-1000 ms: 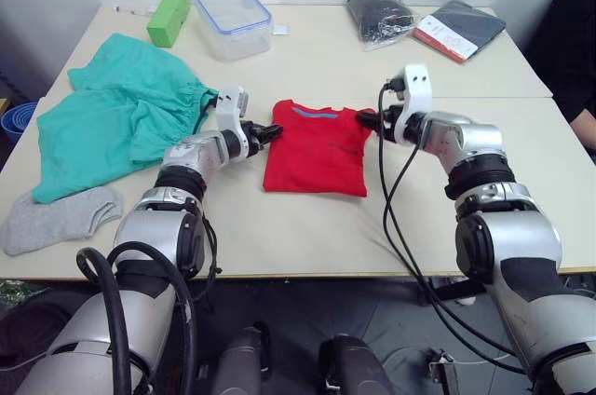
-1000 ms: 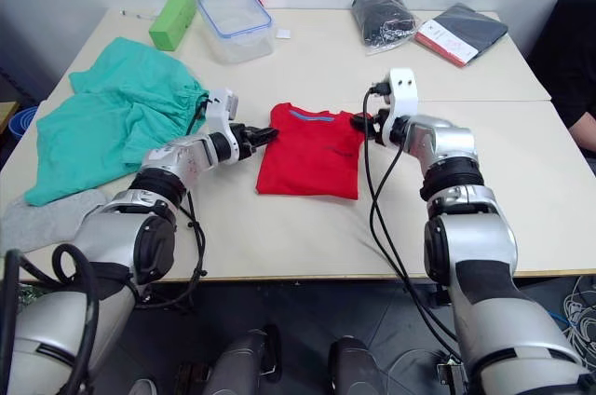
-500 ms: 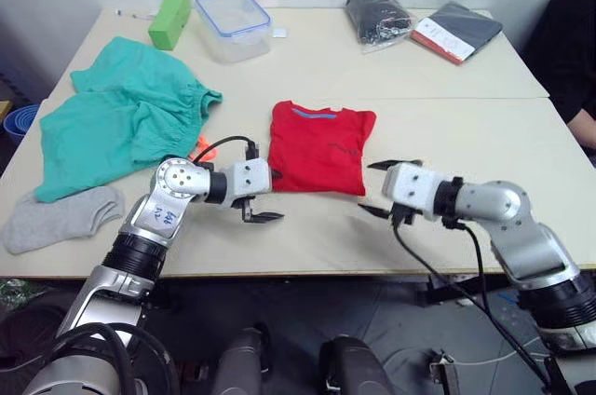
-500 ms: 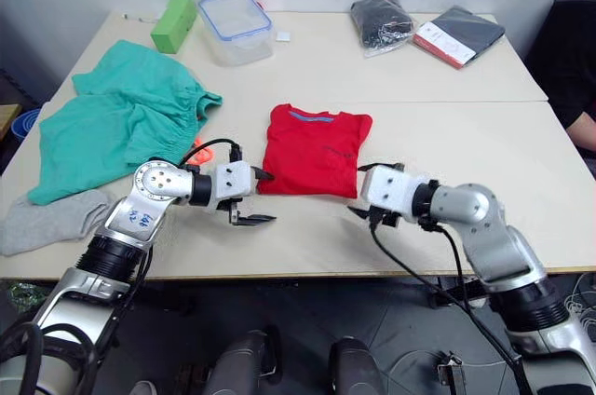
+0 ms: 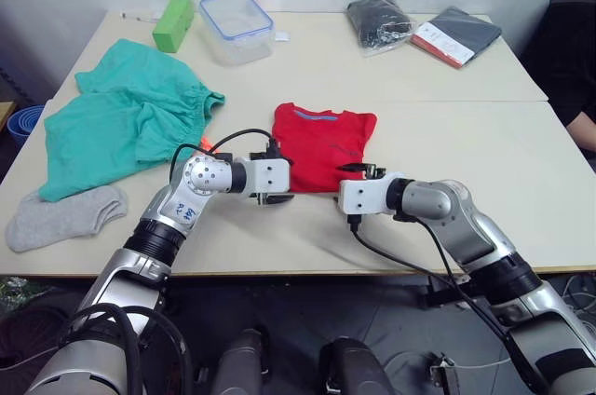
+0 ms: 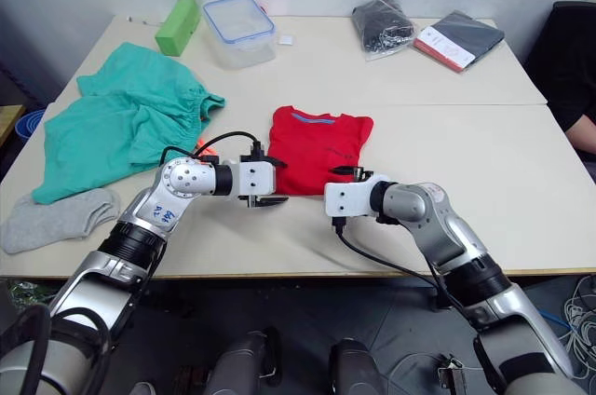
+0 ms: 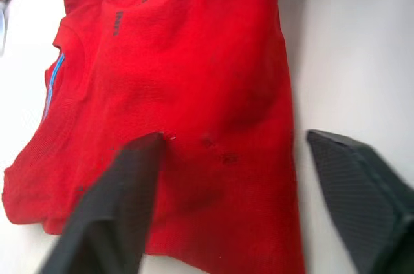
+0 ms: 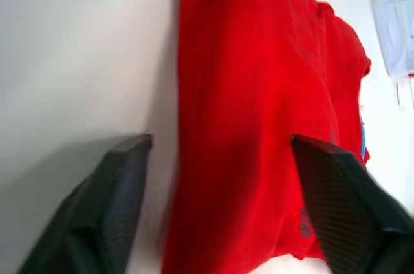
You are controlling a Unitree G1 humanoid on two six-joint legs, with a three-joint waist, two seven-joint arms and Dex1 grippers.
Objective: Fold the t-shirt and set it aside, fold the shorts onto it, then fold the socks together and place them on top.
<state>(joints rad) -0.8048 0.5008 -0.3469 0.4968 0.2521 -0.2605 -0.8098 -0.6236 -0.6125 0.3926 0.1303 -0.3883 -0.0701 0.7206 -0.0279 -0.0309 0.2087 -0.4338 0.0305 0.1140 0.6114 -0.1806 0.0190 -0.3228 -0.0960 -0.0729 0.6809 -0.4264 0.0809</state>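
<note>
1. So, the t-shirt lies folded in the middle of the table, collar toward the far side.
2. Left gripper sits at its near left corner, jaws spread, one finger over the red cloth and the other on bare table.
3. Right gripper is at the near right corner, jaws apart too and straddling the edge, not clamped as far as I can tell.
4. Shorts are spread out at the left, well apart from the shirt; the socks lie just beside them at the near edge.
5. Far side: green box, clear tub, black bag, dark packet. Nothing blocks the shirt.
</note>
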